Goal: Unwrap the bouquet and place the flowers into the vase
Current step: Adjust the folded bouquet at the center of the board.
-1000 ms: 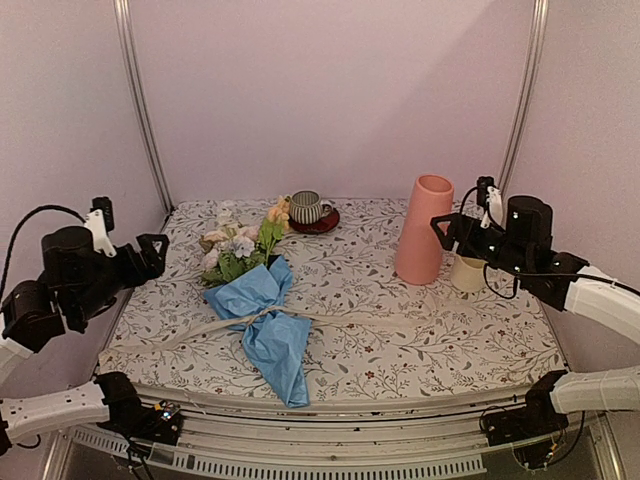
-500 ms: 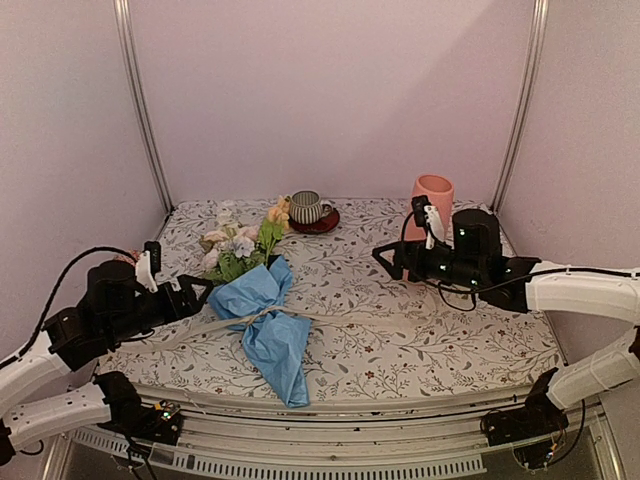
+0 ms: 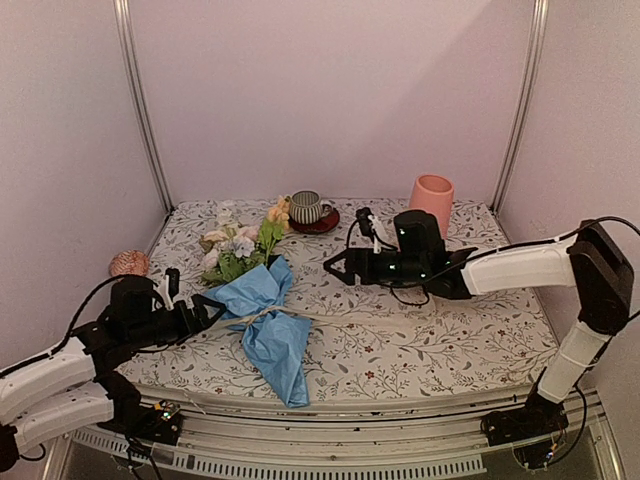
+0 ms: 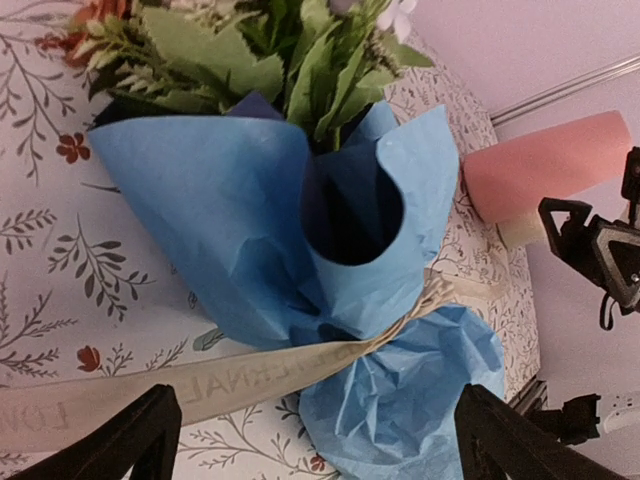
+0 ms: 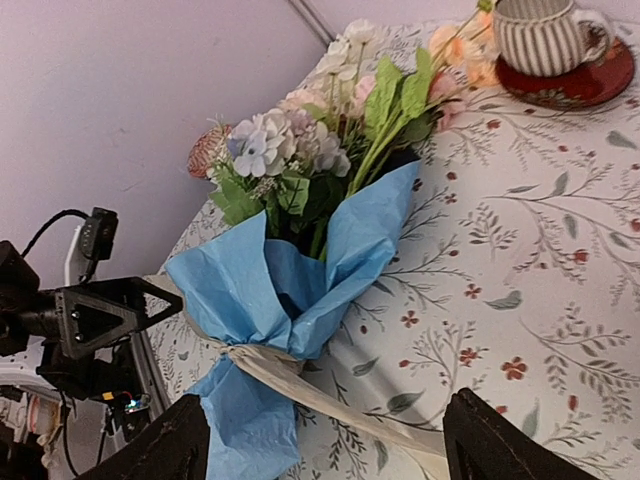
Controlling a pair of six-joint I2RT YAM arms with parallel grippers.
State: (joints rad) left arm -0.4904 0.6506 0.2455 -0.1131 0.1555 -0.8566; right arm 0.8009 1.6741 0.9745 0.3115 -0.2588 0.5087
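- The bouquet [image 3: 262,300] lies flat on the table [image 3: 450,340], toward its left side. Its long axis runs from the far left down to the near edge.
- The flowers [image 3: 238,245] are the far end and point toward the back left corner. The crinkled tail of the blue paper [image 3: 278,350] points at the near edge.
- A ribbon [image 4: 200,385] is tied around the paper's narrow waist, and its tails trail out left and right across the table.
- My left gripper [image 3: 212,310] sits low, close beside the bouquet's left side at the level of the tied waist. Its fingers [image 4: 110,445] are spread wide with nothing between them. In my left wrist view they frame the ribbon and the paper. I cannot tell whether a fingertip brushes the paper.
- My left arm lies low along the near left edge, reaching inward to the right.
- My right gripper [image 3: 335,270] hangs above the table to the right of the bouquet, clearly apart from it and aimed left at the wrap. Its fingers [image 5: 160,450] stand wide apart and hold nothing.
- My right arm stretches across from the right side with its forearm nearly level.
- The vase [image 3: 432,192] stands at the far right behind my right arm, well away from the bouquet.
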